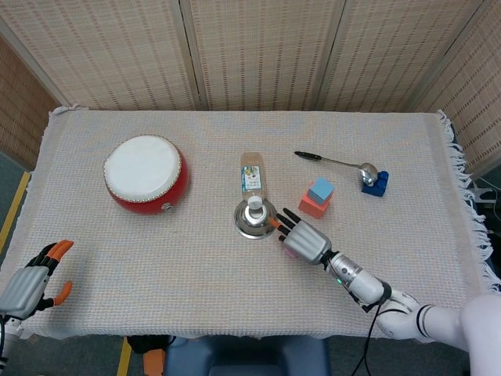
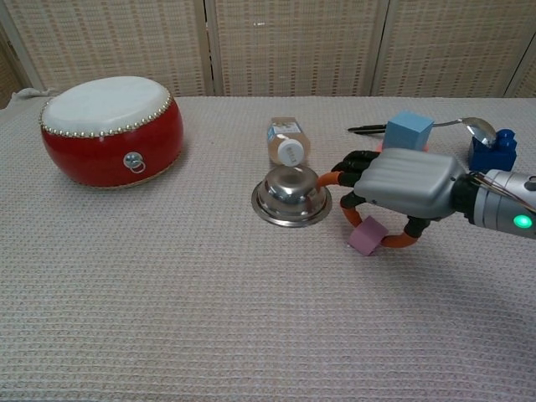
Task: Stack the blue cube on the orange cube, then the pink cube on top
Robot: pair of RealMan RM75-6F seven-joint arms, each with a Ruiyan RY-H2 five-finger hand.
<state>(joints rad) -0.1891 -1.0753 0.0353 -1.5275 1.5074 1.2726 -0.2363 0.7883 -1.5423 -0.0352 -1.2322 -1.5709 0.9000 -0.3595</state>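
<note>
The blue cube (image 1: 320, 190) sits on top of the orange cube (image 1: 308, 207), right of the table's middle. In the chest view the blue cube (image 2: 409, 130) shows above my right hand (image 2: 402, 186), which hides most of the orange cube. That hand (image 1: 302, 240) is lowered over the small pink cube (image 2: 367, 237), which lies tilted on the cloth. Its thumb presses the cube's right side and curled fingertips (image 2: 347, 217) touch the left, pinching it. My left hand (image 1: 31, 285) hangs at the table's front left corner, fingers apart and holding nothing.
An upturned metal bowl (image 2: 291, 195) stands just left of the right hand, with a bottle (image 2: 287, 141) lying behind it. A red drum (image 1: 145, 173) is at the left. A spoon (image 1: 337, 160) and a dark blue block (image 1: 375, 184) lie at the back right.
</note>
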